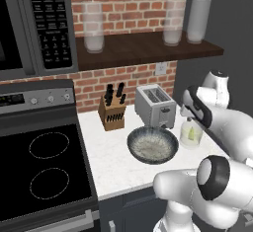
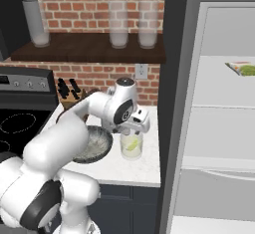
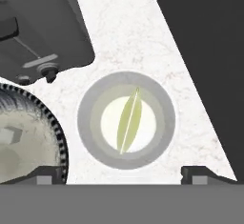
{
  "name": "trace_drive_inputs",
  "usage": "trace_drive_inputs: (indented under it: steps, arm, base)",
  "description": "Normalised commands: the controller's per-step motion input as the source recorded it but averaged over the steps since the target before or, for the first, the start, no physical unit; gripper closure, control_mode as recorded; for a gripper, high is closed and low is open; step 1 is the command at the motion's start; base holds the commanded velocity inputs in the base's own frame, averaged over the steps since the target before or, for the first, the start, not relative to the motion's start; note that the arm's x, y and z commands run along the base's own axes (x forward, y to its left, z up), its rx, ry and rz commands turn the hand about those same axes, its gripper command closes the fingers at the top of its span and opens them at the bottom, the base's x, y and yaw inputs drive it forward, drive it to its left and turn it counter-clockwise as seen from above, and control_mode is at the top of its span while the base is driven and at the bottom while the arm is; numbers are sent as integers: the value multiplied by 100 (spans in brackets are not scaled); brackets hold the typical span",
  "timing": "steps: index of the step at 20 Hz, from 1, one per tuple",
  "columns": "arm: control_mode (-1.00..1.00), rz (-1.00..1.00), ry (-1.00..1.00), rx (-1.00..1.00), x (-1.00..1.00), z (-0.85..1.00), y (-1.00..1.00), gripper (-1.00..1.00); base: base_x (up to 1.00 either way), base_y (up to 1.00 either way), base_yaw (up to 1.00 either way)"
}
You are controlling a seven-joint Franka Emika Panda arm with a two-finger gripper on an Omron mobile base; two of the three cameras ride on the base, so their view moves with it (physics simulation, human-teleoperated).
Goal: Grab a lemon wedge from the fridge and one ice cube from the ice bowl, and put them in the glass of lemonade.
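While the hand view looked straight down into the glass of lemonade [image 3: 126, 120], the lemon wedge [image 3: 128, 119] showed as a thin yellow-green sliver lying in the pale liquid – the two fingertips [image 3: 47, 174] stood wide apart, one either side of the glass, holding nothing. From the left base view the gripper [image 1: 193, 116] hung just above the glass, with the wedge [image 1: 190, 134] a faint green patch inside. The right base view gave what the others didn't: the fridge [image 2: 219, 128] stood open just right of the glass, white shelves showing, and a bag with something green [image 2: 242, 69] on it lay on an upper shelf.

Around the glass: the ice bowl [image 1: 152, 145] sat just left of it, near but apart, speckled whitish inside, w/ an ice cube [image 3: 10, 136] visible in the hand view. A silver toaster [image 1: 155, 106] stood behind the bowl, left and back of the glass; a knife block [image 1: 112, 111] further left again, then the stove [image 1: 44, 162]. Above the glass ran a dark shelf [image 1: 143, 48] w/ tall frosted glasses [image 1: 93, 27]. The arm's own forearm crossed in front of part of the bowl in the right base view.

Room to move – the counter [image 1: 116, 164] ended close right of the glass at the fridge's dark side wall; bare white top lay in front of the glass and bowl toward the near edge.
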Motion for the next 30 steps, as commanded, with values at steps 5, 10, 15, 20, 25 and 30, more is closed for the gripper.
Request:
trace_drive_inputs:
  steps: [5,10,15,20,25,30]
  arm:
    - [-100,10,-28,0,-50,4,18,-100]
    - [-100,14,-24,0,-38,25,41,-100]
    - [-100,16,-16,0,-16,23,76,-100]
    - [-100,6,-13,-1,1,4,94,-100]
    - [-100,0,22,-27,25,9,84,-100]
    - [-100,0,35,-42,2,13,45,-100]
  base:
    - [0,0,0]
    - [0,0,0]
    - [0,0,0]
    - [0,0,0]
    - [0,0,0]
    - [0,0,0]
